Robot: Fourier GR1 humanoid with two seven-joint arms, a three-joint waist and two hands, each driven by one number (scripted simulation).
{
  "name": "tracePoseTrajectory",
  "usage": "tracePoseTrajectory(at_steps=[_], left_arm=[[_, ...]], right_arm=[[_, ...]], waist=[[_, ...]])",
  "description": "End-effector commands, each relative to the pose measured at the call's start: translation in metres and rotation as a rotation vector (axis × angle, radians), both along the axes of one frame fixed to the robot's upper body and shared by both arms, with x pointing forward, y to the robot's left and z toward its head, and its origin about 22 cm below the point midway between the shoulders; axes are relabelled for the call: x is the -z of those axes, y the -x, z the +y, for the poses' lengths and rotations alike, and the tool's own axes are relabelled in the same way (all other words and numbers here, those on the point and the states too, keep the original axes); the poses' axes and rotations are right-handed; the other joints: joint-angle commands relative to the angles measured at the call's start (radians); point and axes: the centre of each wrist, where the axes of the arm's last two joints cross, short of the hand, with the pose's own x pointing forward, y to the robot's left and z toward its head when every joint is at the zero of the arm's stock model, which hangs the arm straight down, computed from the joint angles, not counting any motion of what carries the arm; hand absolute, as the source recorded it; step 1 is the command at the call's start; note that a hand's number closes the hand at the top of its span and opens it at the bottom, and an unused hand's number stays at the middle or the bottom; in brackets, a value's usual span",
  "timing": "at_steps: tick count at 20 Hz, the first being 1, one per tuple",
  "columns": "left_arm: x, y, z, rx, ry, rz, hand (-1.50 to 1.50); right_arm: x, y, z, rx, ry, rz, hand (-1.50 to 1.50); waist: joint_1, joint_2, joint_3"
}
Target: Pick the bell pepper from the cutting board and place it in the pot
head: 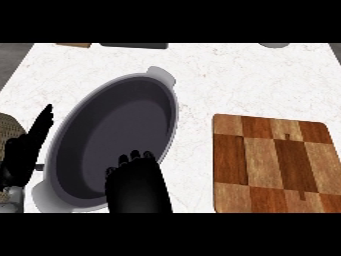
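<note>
Our right hand (137, 185), fingers curled, hovers over the pot (114, 140); bell pepper unseen, likely light, smooth; cutting board (276, 165) bare.

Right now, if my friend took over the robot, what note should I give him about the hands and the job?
Left robot hand: open, resting at the left edge beside the pot.
Right robot hand: over the pot's near rim; cannot tell if it holds anything.
Cutting board: right of the pot, nothing on it.
Pepper: not in sight; possibly hidden by the right robot hand.
Done: the pepper is off the board.
Left: make sure it ends up in the pot.
</note>
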Motion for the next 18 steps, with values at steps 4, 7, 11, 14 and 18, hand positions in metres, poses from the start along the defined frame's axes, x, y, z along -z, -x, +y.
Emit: tracePoseTrajectory(at_steps=[4,7,11,14,18], left_arm=[[0.002,0.0,0.01,-0.041,-0.006,-0.004,0.0],[0.003,0.0,0.004,-0.035,0.0,-0.004,0.0],[-0.011,-0.004,0.006,-0.038,0.009,-0.031,0.0],[-0.017,-0.009,0.005,-0.042,-0.002,-0.03,0.0],[0.005,0.01,0.008,-0.045,0.004,-0.022,0.0]], right_arm=[[-0.035,0.032,0.01,0.097,-0.264,-0.127,1.5],[-0.047,0.024,0.014,0.122,-0.298,-0.153,1.5],[-0.059,0.01,0.019,0.134,-0.37,-0.179,1.5],[-0.074,-0.002,0.021,0.16,-0.418,-0.199,1.5],[-0.084,-0.02,0.028,0.169,-0.429,-0.205,1.5]], waist=[[-0.014,0.007,-0.002],[-0.015,0.012,-0.002],[-0.014,0.017,-0.001],[-0.021,0.019,0.0],[-0.021,0.023,-0.001]])
